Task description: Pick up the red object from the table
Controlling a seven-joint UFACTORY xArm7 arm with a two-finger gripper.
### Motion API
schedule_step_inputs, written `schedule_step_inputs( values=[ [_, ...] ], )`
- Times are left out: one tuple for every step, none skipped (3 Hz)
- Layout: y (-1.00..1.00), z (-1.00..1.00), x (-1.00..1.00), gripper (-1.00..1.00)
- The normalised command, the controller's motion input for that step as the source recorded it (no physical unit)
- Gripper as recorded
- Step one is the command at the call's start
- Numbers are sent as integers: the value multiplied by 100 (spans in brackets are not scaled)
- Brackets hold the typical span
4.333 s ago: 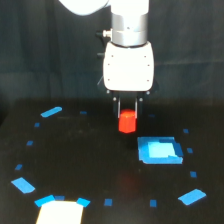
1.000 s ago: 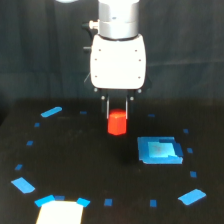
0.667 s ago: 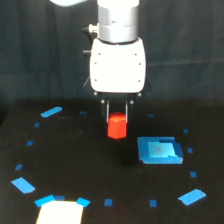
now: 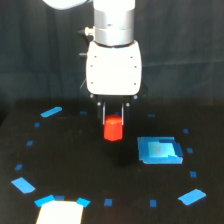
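Observation:
The red object (image 4: 113, 128) is a small bright red-orange block held between the two dark fingers of my gripper (image 4: 113, 120). The gripper is shut on its upper part and the block hangs clear above the black table (image 4: 75, 165), with a faint shadow below it. The white gripper body and the arm rise above it in the middle of the exterior view.
A larger blue square (image 4: 159, 150) lies on the table just to the exterior view's right of the held block. Small blue tape marks ring the table, with bigger blue patches at the left (image 4: 51, 111) and lower right (image 4: 192, 196). A white patch (image 4: 60, 213) sits at the bottom left.
The gripper has carried the red object up off the table and toward the exterior view's left, away from the blue square. It has stayed at about the same height over the last second.

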Motion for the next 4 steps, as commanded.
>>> schedule_step_inputs(
  values=[
    [-43,25,-48,-100],
    [20,22,-11,-98],
    [21,30,20,-100],
    [25,23,27,-100]
  ],
)
